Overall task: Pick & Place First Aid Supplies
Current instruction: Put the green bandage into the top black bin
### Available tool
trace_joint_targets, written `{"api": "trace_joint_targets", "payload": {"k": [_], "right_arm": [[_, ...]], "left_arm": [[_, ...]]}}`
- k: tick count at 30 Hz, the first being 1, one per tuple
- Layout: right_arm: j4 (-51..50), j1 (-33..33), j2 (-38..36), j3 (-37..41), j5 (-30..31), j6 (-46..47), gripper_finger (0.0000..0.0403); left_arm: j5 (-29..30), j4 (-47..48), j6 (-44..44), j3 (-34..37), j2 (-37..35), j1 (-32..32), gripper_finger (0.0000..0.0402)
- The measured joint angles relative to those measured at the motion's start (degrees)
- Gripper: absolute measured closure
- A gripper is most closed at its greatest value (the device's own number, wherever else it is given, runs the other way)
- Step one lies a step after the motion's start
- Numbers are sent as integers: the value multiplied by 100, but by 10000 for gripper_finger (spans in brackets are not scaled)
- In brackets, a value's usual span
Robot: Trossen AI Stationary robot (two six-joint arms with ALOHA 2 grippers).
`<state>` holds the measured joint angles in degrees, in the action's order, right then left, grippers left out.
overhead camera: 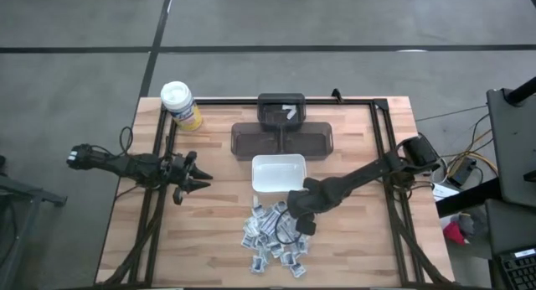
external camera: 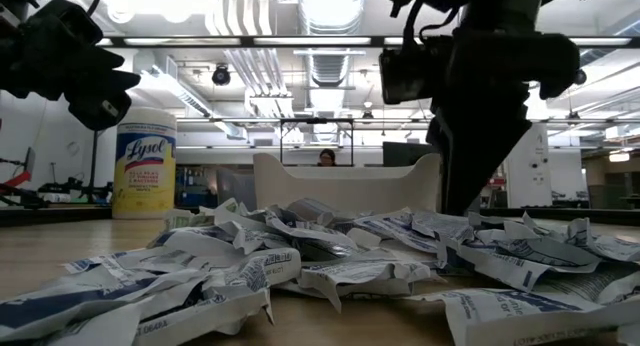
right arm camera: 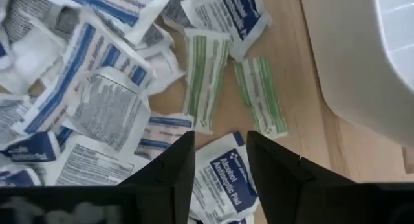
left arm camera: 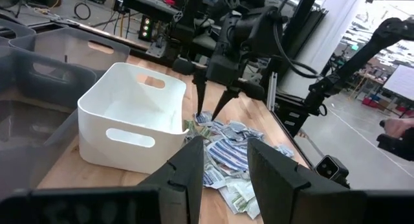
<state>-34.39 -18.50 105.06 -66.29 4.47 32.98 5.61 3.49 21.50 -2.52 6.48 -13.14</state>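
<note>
The first aid packets [overhead camera: 275,238] lie in a loose heap on the wooden table, just near of the white dish [overhead camera: 279,158]. They also show in the right wrist view [right arm camera: 110,107] and the low view [external camera: 300,256]. My right gripper [overhead camera: 293,216] points down over the heap's far part, close to the dish. It is open, and its fingers [right arm camera: 220,143] stand on either side of a blue-printed alcohol pad packet [right arm camera: 229,172]. The left wrist view shows its tips [left arm camera: 207,114] right at the heap. My left gripper [overhead camera: 203,179] is open and empty, above the table's left part and pointing toward the dish.
A yellow canister [overhead camera: 180,104] with a white lid stands at the far left corner. Dark grey trays [overhead camera: 282,139] sit beyond the dish. Two green-striped packets [right arm camera: 206,75] lie between the heap and the dish wall [right arm camera: 362,62]. Black frame rails run along the table's sides.
</note>
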Motion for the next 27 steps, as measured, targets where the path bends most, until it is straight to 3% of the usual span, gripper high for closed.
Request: {"api": "trace_joint_targets", "payload": {"k": [16,27], "right_arm": [[-98,129,15,129,159,-66,267],[360,174,15,361,157,-110,273]], "left_arm": [[2,0,0,0,0,0,287],[2,0,-3,0,0,0,287]]}}
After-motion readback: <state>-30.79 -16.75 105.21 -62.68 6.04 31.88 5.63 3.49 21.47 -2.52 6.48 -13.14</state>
